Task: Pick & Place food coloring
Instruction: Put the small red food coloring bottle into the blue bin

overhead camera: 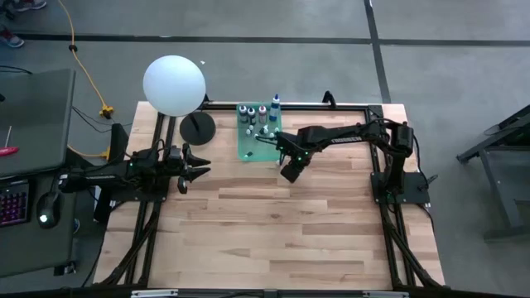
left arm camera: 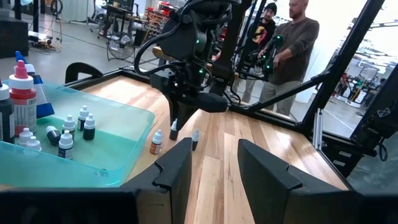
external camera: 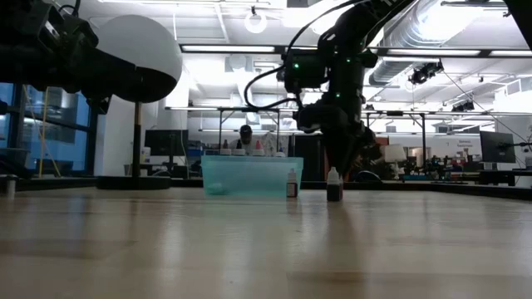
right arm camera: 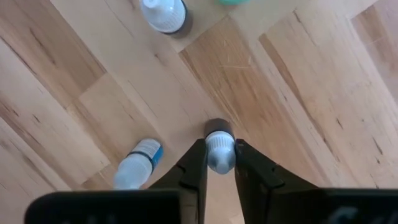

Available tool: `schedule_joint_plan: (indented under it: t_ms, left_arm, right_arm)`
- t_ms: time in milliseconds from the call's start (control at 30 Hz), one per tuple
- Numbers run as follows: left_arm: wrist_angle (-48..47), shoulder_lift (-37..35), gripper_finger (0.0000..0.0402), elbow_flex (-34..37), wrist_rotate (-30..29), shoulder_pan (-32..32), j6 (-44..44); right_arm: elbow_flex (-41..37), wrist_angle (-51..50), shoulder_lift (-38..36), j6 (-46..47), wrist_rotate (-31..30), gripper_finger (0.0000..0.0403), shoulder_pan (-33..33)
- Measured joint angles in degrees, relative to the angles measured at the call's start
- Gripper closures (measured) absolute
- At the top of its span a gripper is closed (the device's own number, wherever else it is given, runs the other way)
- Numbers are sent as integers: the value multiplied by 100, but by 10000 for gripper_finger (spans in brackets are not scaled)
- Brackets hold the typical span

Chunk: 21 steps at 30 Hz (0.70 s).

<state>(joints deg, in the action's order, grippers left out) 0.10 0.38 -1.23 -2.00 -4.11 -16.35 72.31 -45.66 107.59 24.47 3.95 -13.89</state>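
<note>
Right end effector (right arm camera: 220, 163) clamped on 1 upright bottle's (right arm camera: 219, 152) cap — left end effector (left arm camera: 214, 165) apart.

Big open robot lab or workshop. Wooden table (overhead camera: 273, 215) on grey concrete floor (overhead camera: 273, 21). Beyond left gripper (left arm camera: 214, 165): metal frames, two people (left arm camera: 292, 50) standing. Pipes (external camera: 432, 21), strip lights overhead, screens at back.

Right hand (right arm camera: 219, 163) pinched, pointing down; left hand (overhead camera: 189, 171) parted, idle.
</note>
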Motion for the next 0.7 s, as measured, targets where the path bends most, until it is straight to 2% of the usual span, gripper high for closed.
schedule_joint_plan:
  t_ms: [133, 433, 700]
  left_arm:
    - [0, 0, 273, -1, 0, -1, 0]
    - [0, -2, 273, 0, 0, -2, 0]
    - [0, 0, 273, 1, 0, -1, 1]
  right_arm:
    - [-9, -61, -171, 59, 23, 350, 0]
    - [-7, -100, -1204, 224, -88, 349, 2]
    - [-4, 436, -2166, 389, -346, 349, -34]
